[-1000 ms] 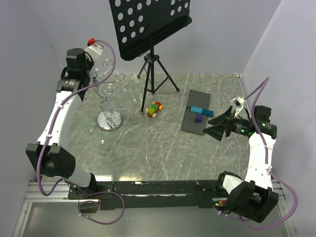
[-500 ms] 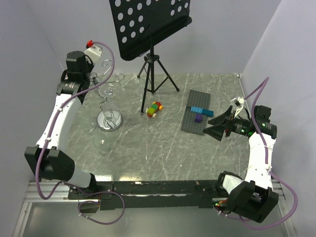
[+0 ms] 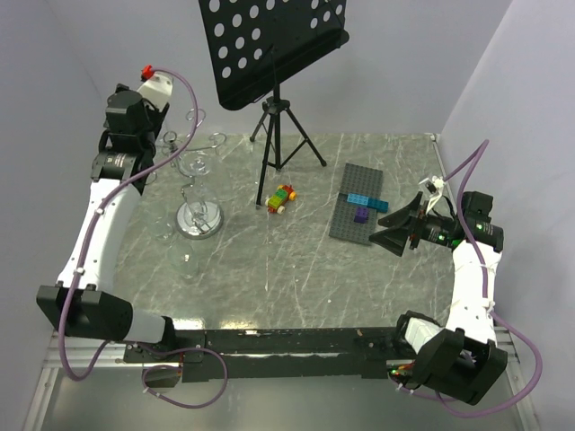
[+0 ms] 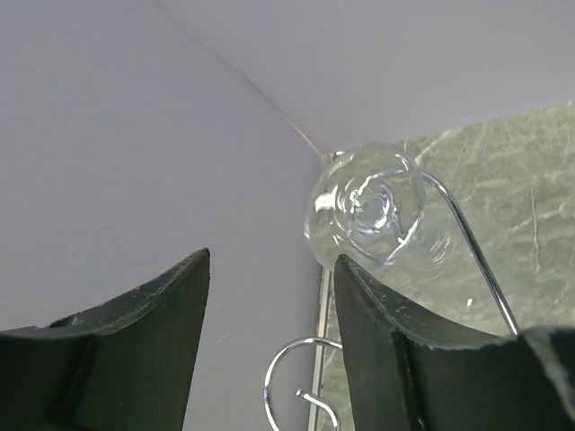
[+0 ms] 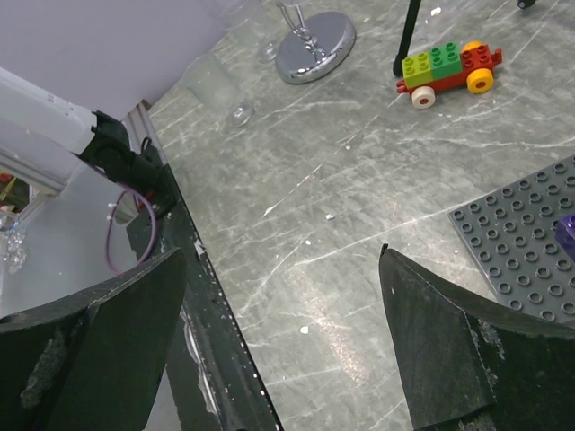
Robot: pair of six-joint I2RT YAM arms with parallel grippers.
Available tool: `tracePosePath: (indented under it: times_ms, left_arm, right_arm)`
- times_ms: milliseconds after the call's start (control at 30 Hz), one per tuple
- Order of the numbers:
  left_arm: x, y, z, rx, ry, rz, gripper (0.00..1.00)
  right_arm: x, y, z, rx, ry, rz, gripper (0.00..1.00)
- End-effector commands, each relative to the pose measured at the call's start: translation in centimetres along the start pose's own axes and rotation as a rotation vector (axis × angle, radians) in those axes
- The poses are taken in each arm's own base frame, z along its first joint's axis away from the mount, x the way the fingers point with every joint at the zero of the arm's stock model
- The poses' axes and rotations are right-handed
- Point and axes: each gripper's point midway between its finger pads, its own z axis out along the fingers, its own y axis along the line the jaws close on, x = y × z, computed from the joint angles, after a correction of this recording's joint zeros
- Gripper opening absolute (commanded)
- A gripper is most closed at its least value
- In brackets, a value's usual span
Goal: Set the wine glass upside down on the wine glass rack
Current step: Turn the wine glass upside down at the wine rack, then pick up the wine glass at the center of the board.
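Glass [image 4: 367,208]: hanging on a rack [image 3: 198,220] arm at back-left of bench [image 3: 269,269]; looking upside down to us.
L fingers [image 4: 135,314]: we're holding them spread, empty, near glass, not touching.
R fingers [image 5: 99,332]: gaping wide, empty, idling well apart.
Progress: hanging approx. done, we're judging; only L arm pull-back remaining.

**Soft, even light; glints on chrome and glass**

Bright, diffuse light fell from above, and shadows on the counter [image 3: 296,269] were faint. The wine glass rack [image 3: 198,220] glinted at its mirror-like base near the left edge. In the left wrist view the wine glass [image 4: 368,211] carried small white highlights. The right wrist view showed the marble veins crisply.
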Motion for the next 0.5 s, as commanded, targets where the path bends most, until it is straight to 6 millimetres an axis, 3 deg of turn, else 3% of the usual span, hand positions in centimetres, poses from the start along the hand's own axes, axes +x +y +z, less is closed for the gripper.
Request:
tracePosePath:
  times_ms: [0,200,333,467]
  left_arm:
    - [-3.7,3.8,-2.7,-0.079,-0.119,-0.118,0.63]
    - [-5.0,4.6,-5.0,-0.059,-0.182,-0.235,0.83]
    - [-6.2,4.7,-7.6,-0.002,-0.249,-0.361,0.97]
    - [-6.7,4.2,-10.5,0.079,-0.307,-0.472,1.0]
  right_arm:
    - [-1.2,0.0,0.0,-0.01,-0.013,-0.077,0.94]
    - [-1.1,-0.1,0.1,-0.006,-0.007,-0.079,0.94]
    - [-1.0,-0.3,0.1,-0.002,-0.001,-0.082,0.94]
    - [-0.9,-0.2,0.1,-0.002,0.005,-0.096,0.94]
